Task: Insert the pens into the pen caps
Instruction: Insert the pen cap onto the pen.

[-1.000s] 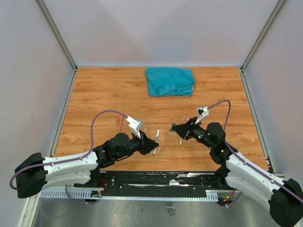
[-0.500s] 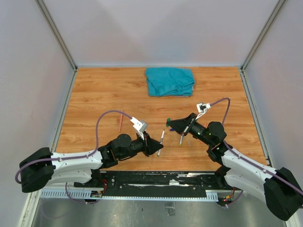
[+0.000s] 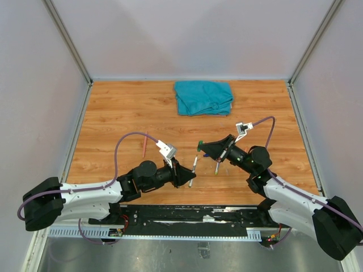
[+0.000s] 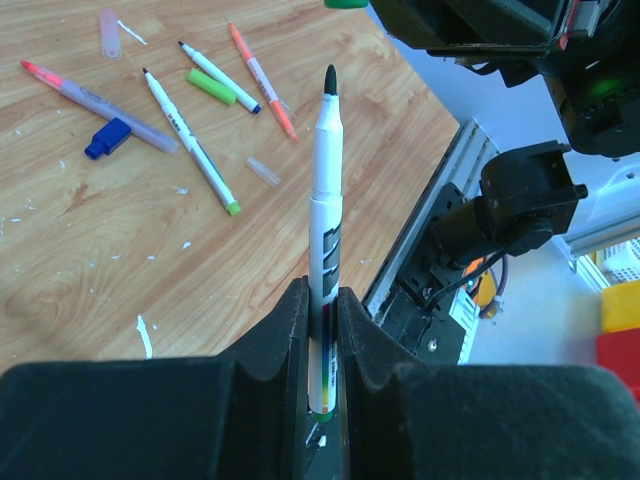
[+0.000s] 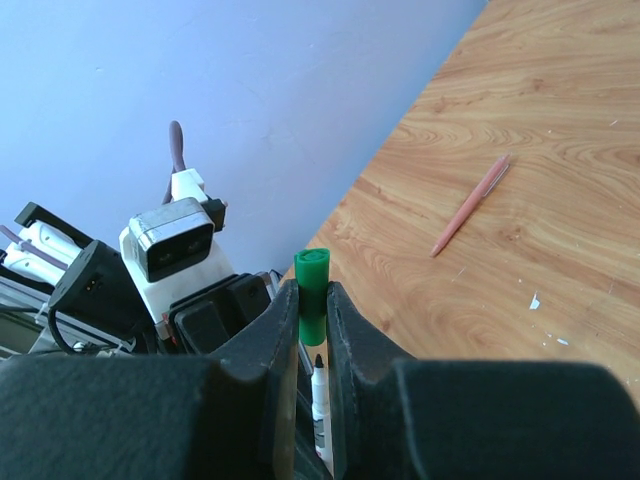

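Observation:
My left gripper (image 3: 184,174) is shut on a white pen (image 3: 193,169) with a green end, held by its rear with the dark tip pointing up toward the right arm. In the left wrist view the pen (image 4: 327,190) stands out of the gripper (image 4: 322,300). My right gripper (image 3: 203,148) is shut on a green cap (image 3: 199,145). In the right wrist view the cap (image 5: 312,290) sits between the fingertips of the gripper (image 5: 312,300), with the pen's tip (image 5: 319,385) just short of it. The cap's edge (image 4: 345,3) is beyond the pen tip.
Several loose pens (image 4: 190,140) and caps lie on the wooden table (image 3: 113,113): an orange pen (image 4: 262,80), a light green cap (image 4: 212,86), a blue cap (image 4: 108,138). A red pen (image 3: 144,145) lies to the left. A teal cloth (image 3: 203,97) lies at the back.
Both grippers have risen off the table and drawn together. The left kept its pen tip pointing the same way; the right swung the green cap left until it faces the pen tip.

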